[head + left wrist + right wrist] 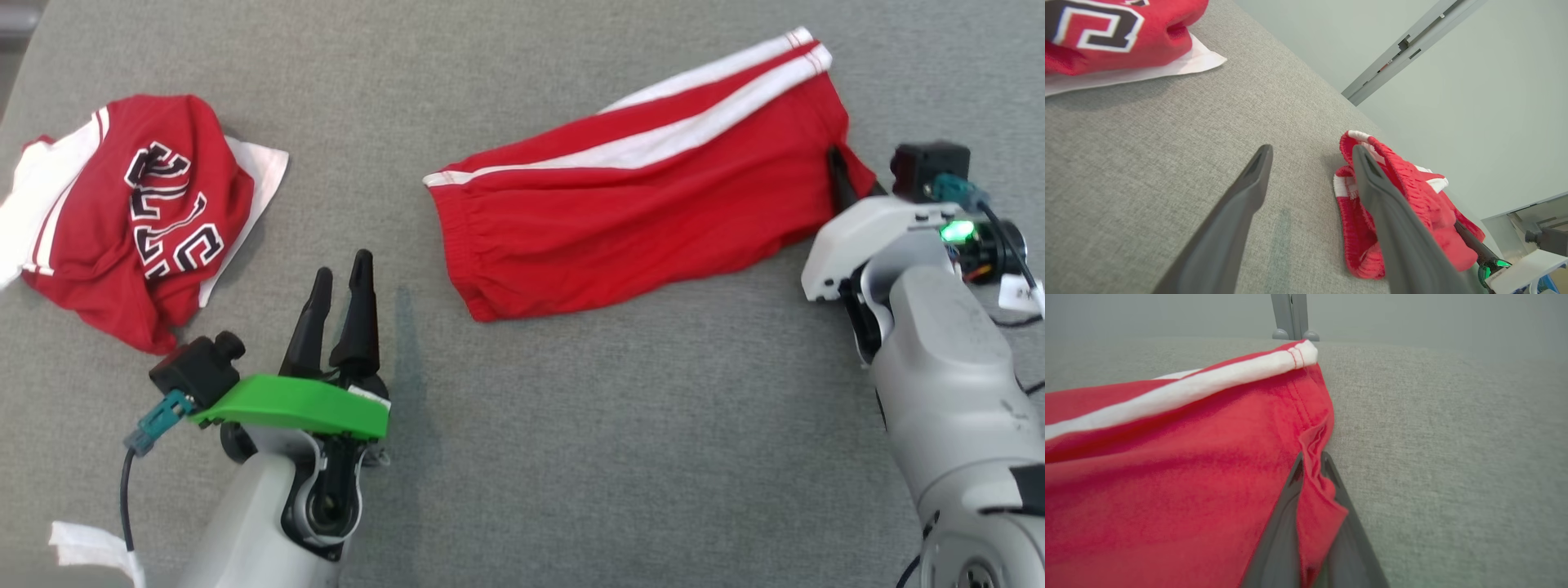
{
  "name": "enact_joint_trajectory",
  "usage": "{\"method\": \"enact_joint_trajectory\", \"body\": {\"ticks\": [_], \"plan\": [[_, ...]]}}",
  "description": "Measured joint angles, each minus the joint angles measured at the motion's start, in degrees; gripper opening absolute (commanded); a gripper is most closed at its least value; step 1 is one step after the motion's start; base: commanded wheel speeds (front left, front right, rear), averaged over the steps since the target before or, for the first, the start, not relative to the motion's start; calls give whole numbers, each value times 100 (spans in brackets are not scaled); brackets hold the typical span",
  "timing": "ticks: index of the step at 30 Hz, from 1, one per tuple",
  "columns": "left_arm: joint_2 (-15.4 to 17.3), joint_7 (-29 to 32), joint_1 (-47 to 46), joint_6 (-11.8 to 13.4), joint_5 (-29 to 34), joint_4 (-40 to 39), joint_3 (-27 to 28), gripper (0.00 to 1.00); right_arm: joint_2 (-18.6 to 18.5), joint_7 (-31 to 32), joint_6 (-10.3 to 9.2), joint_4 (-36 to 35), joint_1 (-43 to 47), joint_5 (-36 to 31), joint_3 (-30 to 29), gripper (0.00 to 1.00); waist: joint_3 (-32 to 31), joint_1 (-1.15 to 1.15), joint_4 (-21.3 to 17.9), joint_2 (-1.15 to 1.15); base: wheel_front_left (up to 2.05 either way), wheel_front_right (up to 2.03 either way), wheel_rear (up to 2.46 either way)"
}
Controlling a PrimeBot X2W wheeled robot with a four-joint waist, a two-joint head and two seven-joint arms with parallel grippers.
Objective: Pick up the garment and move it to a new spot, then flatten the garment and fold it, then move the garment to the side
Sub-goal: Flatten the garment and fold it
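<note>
Right gripper (836, 163) tips pinching shorts (620, 220) hem

A grey fabric surface (571, 457) carries red shorts (620, 220) on the right and a crumpled jersey (139, 220) on the left, well apart.

Bright, even light; soft shadows.

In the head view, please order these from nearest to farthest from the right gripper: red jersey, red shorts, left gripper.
1. The red shorts: centre right, their right end pinched by the right gripper.
2. The left gripper: lower left, open.
3. The red jersey: far left, crumpled.
</note>
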Motion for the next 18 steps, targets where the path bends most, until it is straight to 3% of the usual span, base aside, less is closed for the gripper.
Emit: {"method": "enact_joint_trajectory", "body": {"ticks": [13,18], "plan": [[46,0,731,0,369,152,304,100,-89,-12,-1,-1282,1836,1145,77,0,-768,-1,-544,0,0,0,0],[10,0,887,0,415,190,341,100,-132,-12,-2,-1709,2092,1376,247,0,-982,0,-711,0,0,0,0]]}}
